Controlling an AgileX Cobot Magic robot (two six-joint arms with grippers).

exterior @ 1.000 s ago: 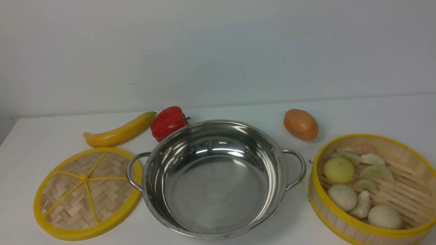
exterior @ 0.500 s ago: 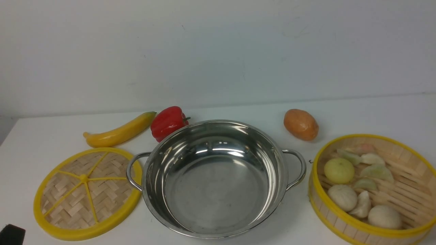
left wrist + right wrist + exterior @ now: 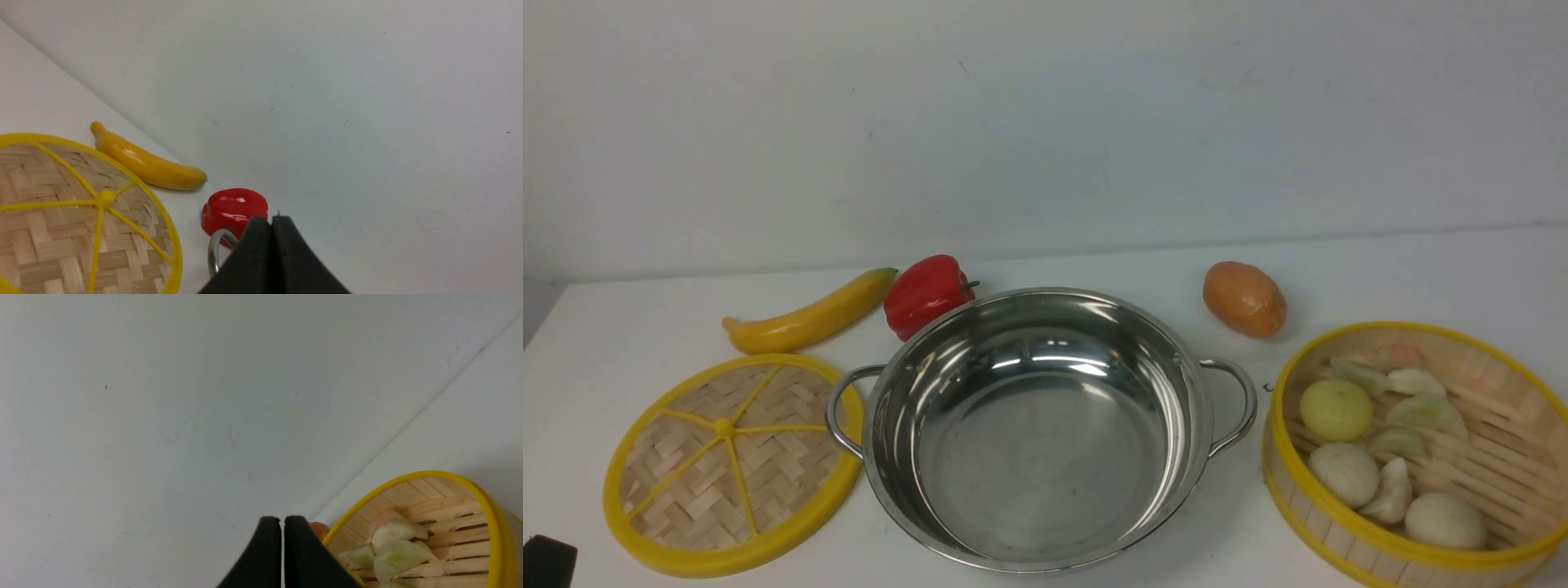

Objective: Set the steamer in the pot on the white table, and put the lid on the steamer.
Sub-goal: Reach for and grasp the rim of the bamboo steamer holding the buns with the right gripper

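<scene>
- Front view: The shiny pot sits in the middle of the white table. It has nothing in it.
- The steamer sits to the right of the pot. It is near the pot but not touching it. It is about half full of buns and dumplings.
- The lid lies flat on the left. Its edge is right by the pot's left handle.
- A banana, a red pepper and a potato lie on the far side of the pot.
- A small black bit peeks in at the near left corner. I think it is part of the left arm. Nothing else of the robot shows here.
- I think the steamer has to go first. It is on the right, so the right arm is nearer to it. It must go up, move left and come down into the pot. It is round, so it has no long side to line up.
- Left wrist view: The left gripper has its two black fingers pressed together. It holds nothing. The lid lies close by, and the red pepper and the pot handle sit just past the tips.
- Right wrist view: The right gripper is squeezed tight too, and it is empty. The yellow rim of the steamer is close beside it, but they do not touch. I think it must open up before it can grab that rim.
</scene>
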